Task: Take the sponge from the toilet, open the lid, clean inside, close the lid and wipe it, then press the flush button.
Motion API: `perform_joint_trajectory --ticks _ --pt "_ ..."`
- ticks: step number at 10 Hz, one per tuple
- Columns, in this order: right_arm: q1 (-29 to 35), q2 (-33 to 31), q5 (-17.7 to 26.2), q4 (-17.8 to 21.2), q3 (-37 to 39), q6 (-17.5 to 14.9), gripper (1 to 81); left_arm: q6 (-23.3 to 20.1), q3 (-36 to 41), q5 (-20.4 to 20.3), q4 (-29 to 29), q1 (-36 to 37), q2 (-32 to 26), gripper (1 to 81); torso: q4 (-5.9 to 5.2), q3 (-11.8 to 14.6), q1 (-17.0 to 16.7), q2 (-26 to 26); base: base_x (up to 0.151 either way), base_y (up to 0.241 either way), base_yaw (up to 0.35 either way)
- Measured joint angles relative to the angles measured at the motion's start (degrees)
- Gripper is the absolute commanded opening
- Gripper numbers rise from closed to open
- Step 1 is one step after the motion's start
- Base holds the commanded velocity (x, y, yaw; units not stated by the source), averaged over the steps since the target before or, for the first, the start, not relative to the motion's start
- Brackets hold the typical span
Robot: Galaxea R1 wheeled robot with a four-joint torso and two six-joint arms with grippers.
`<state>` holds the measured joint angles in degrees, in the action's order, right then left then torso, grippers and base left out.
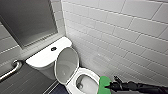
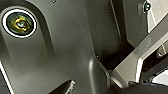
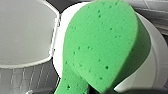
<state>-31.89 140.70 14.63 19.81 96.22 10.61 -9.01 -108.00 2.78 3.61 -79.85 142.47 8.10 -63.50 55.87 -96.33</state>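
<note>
The right arm (image 1: pixel 142 87) is entering from the lower right of the head view, lying stretched nearly level and pointing leftward. Its tool (image 1: pixel 109 86) is gripping the sponge (image 1: pixel 103 83) by its narrow middle, with the green body sticking out ahead of it. The left wrist's dark plate (image 2: pixel 62 50) and jointed bar (image 2: pixel 140 55) are sitting close before that wrist's camera.

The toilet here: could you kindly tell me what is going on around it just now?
The robot's right gripper holds a bright green sponge close by the rim of the white ceramic toilet, whose bowl is open. The smooth white oval lid stands raised, leaning back towards the tank.
</note>
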Motion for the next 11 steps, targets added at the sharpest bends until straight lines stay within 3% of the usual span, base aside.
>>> perform_joint_trajectory --ticks 3,6,10,11 --pt "3.0 4.0 2.3 0.9 3.3 0.0 1.0 0.0 -0.1 0.0 0.0 -0.1 0.1 81.1 0.0 0.0 0.9 -1.4 0.0 0.0 0.0" --pt "4.2 4.1 2.8 1.0 4.1 0.0 1.0 0.0 -0.2 -0.1 0.0 0.0 0.2 81.1 0.0 -0.3 2.1 -3.4 0.0 0.0 0.0" --pt "6.4 7.1 2.8 1.0 4.3 0.3 1.0 -0.2 0.3 -0.2 0.0 0.0 -0.6 81.1 0.0 -6.5 2.3 -3.6 0.0 0.0 0.0" --pt "6.4 8.6 2.9 0.9 5.8 1.0 1.0 -0.2 1.8 -0.3 0.0 0.0 -1.0 81.1 0.0 -6.9 2.3 -3.5 0.0 0.0 0.0"
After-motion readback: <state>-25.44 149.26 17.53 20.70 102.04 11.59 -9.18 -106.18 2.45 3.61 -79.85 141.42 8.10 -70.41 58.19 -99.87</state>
